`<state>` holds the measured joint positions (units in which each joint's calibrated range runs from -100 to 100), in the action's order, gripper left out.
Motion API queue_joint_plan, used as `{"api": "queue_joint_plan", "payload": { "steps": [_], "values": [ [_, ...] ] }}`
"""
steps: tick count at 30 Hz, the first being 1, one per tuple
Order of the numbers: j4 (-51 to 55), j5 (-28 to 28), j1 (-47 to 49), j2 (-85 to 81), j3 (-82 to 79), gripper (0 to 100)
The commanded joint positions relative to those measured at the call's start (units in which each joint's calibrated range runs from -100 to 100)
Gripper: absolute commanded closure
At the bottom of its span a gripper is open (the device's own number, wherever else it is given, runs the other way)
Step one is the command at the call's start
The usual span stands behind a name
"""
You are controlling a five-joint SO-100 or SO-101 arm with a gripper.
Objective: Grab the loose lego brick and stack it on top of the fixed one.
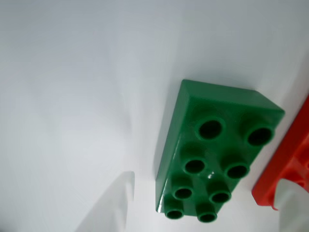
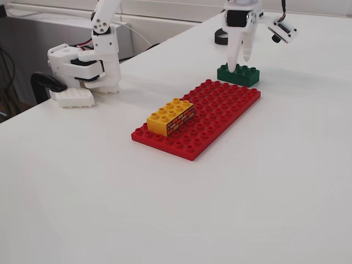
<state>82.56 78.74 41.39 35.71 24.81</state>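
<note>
Green brick (on table) — gripper fingers apart, astride it, beside red baseplate

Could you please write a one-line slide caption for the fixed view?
Open gripper descends over green brick beside red baseplate carrying yellow brick.

Wrist view: dark green 2x4 brick studs-up on white table; red baseplate corner just beside it at right edge; pale blurred fingertips low in frame.

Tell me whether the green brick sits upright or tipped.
Upright: the dark green plastic brick lies flat on the white table, studs up in both views.
</note>
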Motion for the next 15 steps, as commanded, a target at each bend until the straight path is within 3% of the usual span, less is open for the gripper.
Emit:
{"api": "queue_joint_plan", "payload": {
  "steps": [1, 10, 15],
  "values": [
    [-0.51, 0.25, 0.15, 0.78, 0.26, 69],
    [-2.94, 0.25, 0.22, 3.15, -0.01, 70],
    [-4.41, 0.82, 0.59, 3.07, -2.18, 87]
  ]
}}
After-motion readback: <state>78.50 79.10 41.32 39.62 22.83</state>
